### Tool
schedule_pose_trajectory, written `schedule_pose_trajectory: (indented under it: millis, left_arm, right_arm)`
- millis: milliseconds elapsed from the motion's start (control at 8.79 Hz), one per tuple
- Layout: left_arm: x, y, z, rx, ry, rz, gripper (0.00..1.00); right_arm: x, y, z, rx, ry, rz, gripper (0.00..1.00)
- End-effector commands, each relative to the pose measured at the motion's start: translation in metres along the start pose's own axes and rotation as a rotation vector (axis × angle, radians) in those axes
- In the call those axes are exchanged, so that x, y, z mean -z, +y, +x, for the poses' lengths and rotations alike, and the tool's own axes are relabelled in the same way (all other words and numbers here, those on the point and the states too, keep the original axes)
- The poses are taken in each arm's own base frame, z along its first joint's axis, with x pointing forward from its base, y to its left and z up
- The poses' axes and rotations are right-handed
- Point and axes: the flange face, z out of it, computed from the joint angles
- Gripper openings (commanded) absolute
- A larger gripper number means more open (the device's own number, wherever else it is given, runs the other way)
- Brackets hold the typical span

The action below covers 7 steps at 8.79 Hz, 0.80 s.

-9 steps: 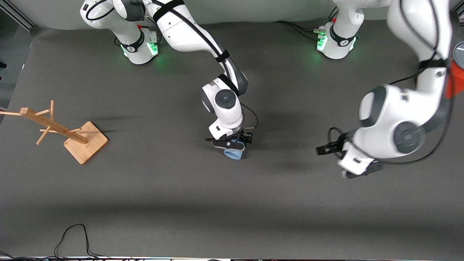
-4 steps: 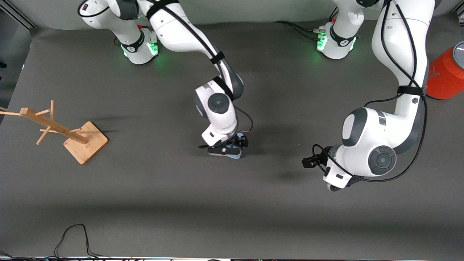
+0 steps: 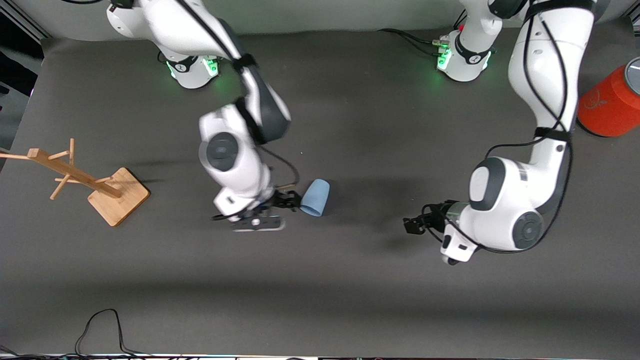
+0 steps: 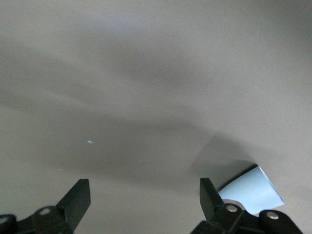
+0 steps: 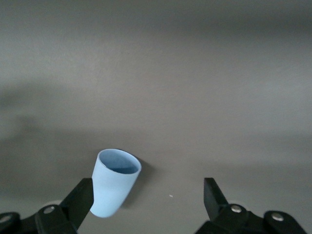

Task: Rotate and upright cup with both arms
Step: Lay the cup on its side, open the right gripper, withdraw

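The light blue cup (image 3: 315,197) lies on its side on the dark mat in the middle of the table, with its mouth toward the front camera. My right gripper (image 3: 286,202) is open and raised beside the cup, toward the right arm's end. In the right wrist view the cup (image 5: 113,183) sits just by one finger (image 5: 80,197) of the right gripper (image 5: 146,190), not gripped. My left gripper (image 3: 412,222) is open and empty, apart from the cup toward the left arm's end. The left wrist view shows the left gripper (image 4: 145,192) over bare mat and the cup (image 4: 251,190) off to one side.
A wooden mug tree (image 3: 95,182) stands toward the right arm's end. A large red-orange can (image 3: 607,110) with a grey top stands at the left arm's end. A black cable (image 3: 100,325) lies at the table's edge nearest the front camera.
The right gripper was over the cup; it has let go and drawn back toward the right arm's end, leaving the cup exposed. The left gripper has moved closer to the cup.
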Motion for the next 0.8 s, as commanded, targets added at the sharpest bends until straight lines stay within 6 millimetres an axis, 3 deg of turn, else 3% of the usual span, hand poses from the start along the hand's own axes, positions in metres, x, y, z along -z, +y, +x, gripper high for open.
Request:
schedule_pose_trajectory:
  millis: [0,227,341,682]
  left_arm:
    - [-0.043,0.072,-0.037,0.042,0.060,-0.045,1.00]
    - [-0.077,0.120,-0.068,0.050,0.161,-0.148,1.00]
    - [-0.093,0.140,-0.083,0.059,0.215,-0.216,1.00]
    - [-0.137,0.157,-0.101,-0.001,0.274,-0.237,1.00]
  right_arm:
    - [0.053,0.064,0.012,0.047,-0.028,0.032,1.00]
    - [0.115,0.144,0.012,-0.014,-0.074,0.049,1.00]
    - [0.139,0.173,0.007,-0.027,-0.080,0.003,1.00]
    - [0.178,0.219,-0.012,-0.068,-0.082,-0.035,1.00]
